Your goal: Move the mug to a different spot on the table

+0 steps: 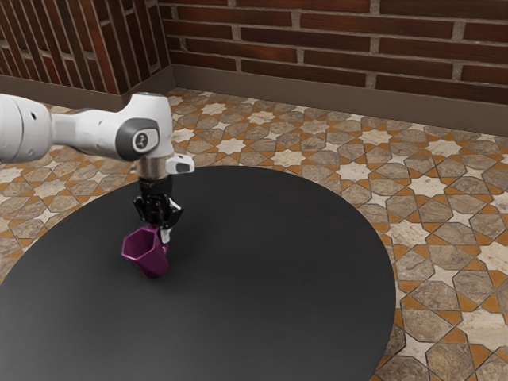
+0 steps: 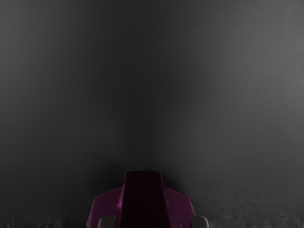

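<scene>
Clamping the tilted purple mug (image 1: 145, 252) just beneath it from two sides, the black gripper (image 1: 163, 231).

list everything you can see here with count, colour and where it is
mug: one, magenta, tilted, at the table's part toward the exterior view's left, in the gripper
table: one, black, round, on the tiled floor
floor: one, tan and orange patterned tiles, around the table
brick walls: two, red-brown, meeting in a corner behind the table
arm: one, white, coming in from the exterior view's left
gripper: one, black, closed on the mug from above
</scene>
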Robot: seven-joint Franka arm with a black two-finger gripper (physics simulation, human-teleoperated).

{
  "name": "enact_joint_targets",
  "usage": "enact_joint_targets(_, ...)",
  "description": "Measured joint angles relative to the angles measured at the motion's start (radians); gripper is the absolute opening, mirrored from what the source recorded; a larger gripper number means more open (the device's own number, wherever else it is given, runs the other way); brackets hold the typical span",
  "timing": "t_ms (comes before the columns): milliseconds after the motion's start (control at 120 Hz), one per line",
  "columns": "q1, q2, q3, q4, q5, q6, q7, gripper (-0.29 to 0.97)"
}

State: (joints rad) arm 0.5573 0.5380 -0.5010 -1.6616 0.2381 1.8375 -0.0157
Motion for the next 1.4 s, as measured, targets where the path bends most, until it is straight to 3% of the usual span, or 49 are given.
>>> enact_joint_targets(408, -0.183, 0.058, 0.009, 0.178, 0.004, -0.288, -0.125, -0.04)
enact_joint_targets(783, -0.253, 0.137, 0.010, 0.271, 0.021, -0.371, -0.207, -0.10)
enact_joint_targets(1108, -0.265, 0.158, 0.003, 0.308, 0.002, -0.377, -0.251, 0.45)
enact_joint_targets(1400, -0.247, 0.120, -0.040, 0.327, -0.004, -0.354, -0.274, 0.62)
